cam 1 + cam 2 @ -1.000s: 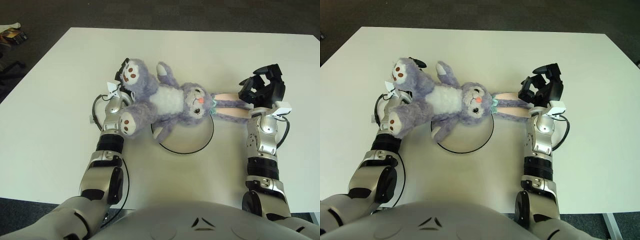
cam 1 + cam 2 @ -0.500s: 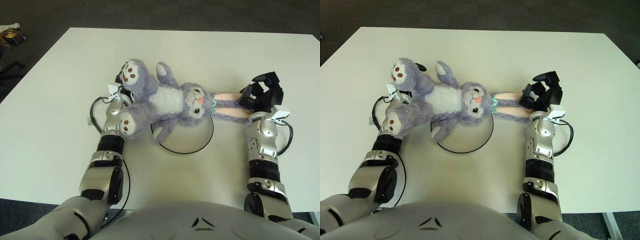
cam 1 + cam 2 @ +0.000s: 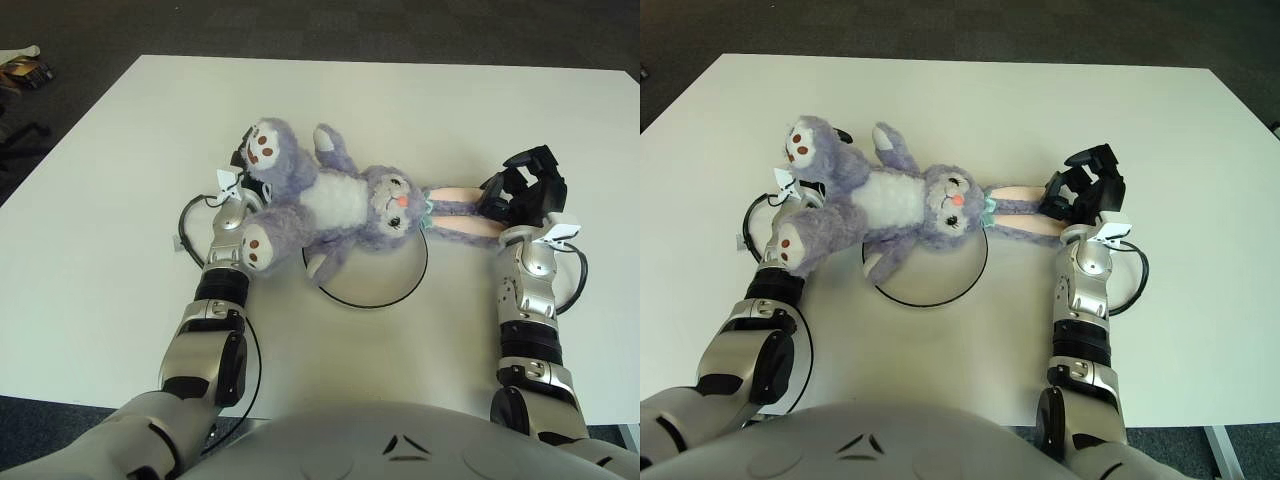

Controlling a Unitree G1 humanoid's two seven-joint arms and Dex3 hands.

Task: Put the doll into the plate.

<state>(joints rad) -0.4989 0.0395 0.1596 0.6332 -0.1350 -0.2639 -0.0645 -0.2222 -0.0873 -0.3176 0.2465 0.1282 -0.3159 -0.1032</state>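
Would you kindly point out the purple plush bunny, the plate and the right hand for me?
purple plush bunny (image 3: 335,203): left eye view, on its white belly.
plate (image 3: 385,303): left eye view, on its near dark rim.
right hand (image 3: 522,192): left eye view, on its black fingers at the bunny's ears.

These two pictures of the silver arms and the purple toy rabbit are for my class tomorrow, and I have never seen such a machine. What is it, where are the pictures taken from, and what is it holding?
It is a humanoid robot looking down at its own arms. Both pictures come from the two eyes of one camera on its head, set slightly apart, so they show the same scene.

On the white table lies a plush doll, stretched sideways over a round plate with a dark rim. Only its head and one arm are above the plate.

The left hand shows at the doll's feet, mostly hidden by them. The right hand is at the tips of the long pink-lined ears, fingers curled there; whether they truly grip is hard to see.
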